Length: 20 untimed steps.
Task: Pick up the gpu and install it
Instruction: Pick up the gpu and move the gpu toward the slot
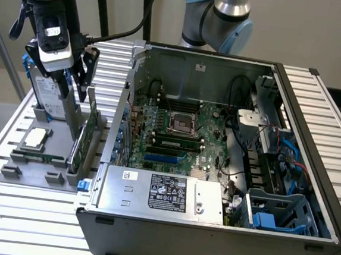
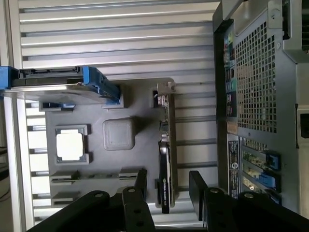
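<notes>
The gpu [image 1: 84, 139] stands on its long edge in a slot of the grey holder [image 1: 35, 176], beside the open computer case [image 1: 315, 116]; its green board faces the case. My gripper [image 1: 72, 88] hangs open just above the card's near end. In the wrist view the gpu [image 2: 165, 145] appears edge-on, with its silver bracket [image 2: 165, 92] at the far end. The gripper [image 2: 169, 186] straddles the card's near end, one black finger [image 2: 141, 181] on each side with a gap to the card. Nothing is held.
On the holder also sit a silver hard drive in a blue frame [image 1: 42, 89] and a square processor chip [image 1: 35, 138]. Inside the case lie the motherboard [image 1: 182, 128] and a blue slot [image 1: 164, 161]. A second arm [image 1: 225, 19] stands behind the case.
</notes>
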{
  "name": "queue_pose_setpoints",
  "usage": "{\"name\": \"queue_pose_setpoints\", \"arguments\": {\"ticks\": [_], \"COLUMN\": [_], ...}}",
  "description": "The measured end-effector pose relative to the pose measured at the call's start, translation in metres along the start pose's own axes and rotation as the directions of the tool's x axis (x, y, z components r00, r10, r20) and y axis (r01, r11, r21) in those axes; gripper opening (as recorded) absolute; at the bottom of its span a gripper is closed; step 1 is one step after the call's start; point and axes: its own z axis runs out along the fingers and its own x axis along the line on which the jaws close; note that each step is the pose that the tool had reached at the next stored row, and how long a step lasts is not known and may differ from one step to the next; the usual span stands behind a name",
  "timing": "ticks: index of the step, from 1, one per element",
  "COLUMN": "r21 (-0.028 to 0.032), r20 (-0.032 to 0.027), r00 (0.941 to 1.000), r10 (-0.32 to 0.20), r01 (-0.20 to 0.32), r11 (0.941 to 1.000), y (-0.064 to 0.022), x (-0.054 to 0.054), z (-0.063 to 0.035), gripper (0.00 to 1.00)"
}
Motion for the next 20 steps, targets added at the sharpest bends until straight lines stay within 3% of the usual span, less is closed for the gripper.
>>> {"name": "queue_pose_setpoints", "arguments": {"ticks": [20], "r21": [-0.0001], "r20": [0.0000], "r00": [1.0000], "r10": [-0.001], "r01": [0.001], "r11": [1.0000], "y": [-0.0046], "x": [0.000], "z": [0.0361], "gripper": [0.48]}}
